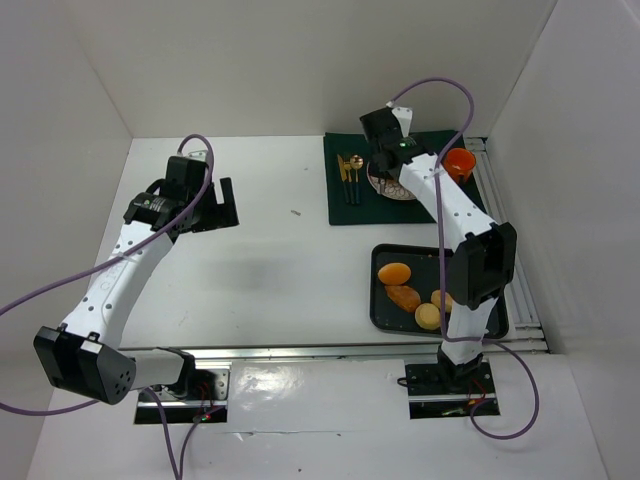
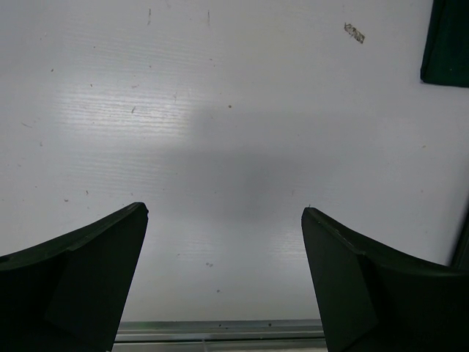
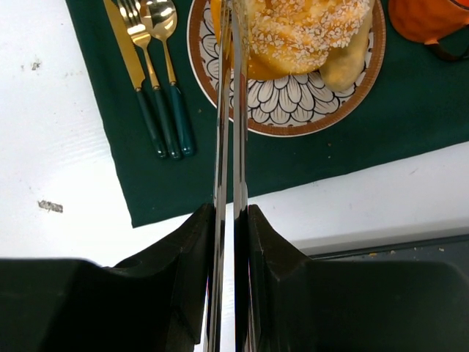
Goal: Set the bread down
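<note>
Apparently the right gripper (image 3: 231, 214) is clenching tongs (image 3: 223, 110), squeezed together beside the sesame bread (image 3: 308, 29) sitting on the plate (image 3: 293, 110). The next move calls for opening the right gripper to release the tongs. The left gripper (image 2: 223, 213) is hanging released.

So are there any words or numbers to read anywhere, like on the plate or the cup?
None. The plate has only a flower pattern; the orange cup, the tongs, the cutlery and the black tray show no letters or numbers.
</note>
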`<action>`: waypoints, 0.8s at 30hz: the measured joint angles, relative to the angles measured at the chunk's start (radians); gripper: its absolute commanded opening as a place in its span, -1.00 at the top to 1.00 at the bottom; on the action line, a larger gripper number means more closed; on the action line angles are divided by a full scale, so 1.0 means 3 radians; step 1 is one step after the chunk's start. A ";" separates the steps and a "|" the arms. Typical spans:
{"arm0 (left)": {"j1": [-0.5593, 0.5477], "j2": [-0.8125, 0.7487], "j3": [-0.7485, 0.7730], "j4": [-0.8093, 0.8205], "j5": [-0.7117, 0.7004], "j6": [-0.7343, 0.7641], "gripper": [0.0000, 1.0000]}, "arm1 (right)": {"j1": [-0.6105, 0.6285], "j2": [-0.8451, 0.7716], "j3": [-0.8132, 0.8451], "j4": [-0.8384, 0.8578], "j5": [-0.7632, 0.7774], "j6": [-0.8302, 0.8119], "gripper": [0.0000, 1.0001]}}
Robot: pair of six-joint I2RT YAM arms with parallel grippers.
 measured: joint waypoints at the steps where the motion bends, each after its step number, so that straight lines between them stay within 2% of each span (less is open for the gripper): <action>1: 0.0000 0.0000 0.0000 -0.0001 -0.0006 0.0001 -1.00 | -0.0001 0.0001 -0.0008 0.0003 -0.0010 0.0000 0.45; 4: 0.0000 0.0000 0.0000 -0.0008 -0.0028 0.0001 -1.00 | -0.0005 0.0001 -0.0014 0.0019 -0.0027 0.0001 0.22; 7: 0.0000 0.0000 0.0000 -0.0014 -0.0042 0.0001 -1.00 | -0.0005 0.0001 -0.0018 0.0031 -0.0043 0.0000 0.22; 10: 0.0000 0.0000 0.0000 -0.0022 -0.0053 -0.0004 -1.00 | -0.0005 0.0001 -0.0018 0.0037 -0.0052 0.0001 0.09; 24: 0.0000 0.0000 0.0039 -0.0072 -0.0093 -0.0013 -1.00 | 0.0047 -0.0004 0.0130 0.0051 -0.0036 -0.0015 0.09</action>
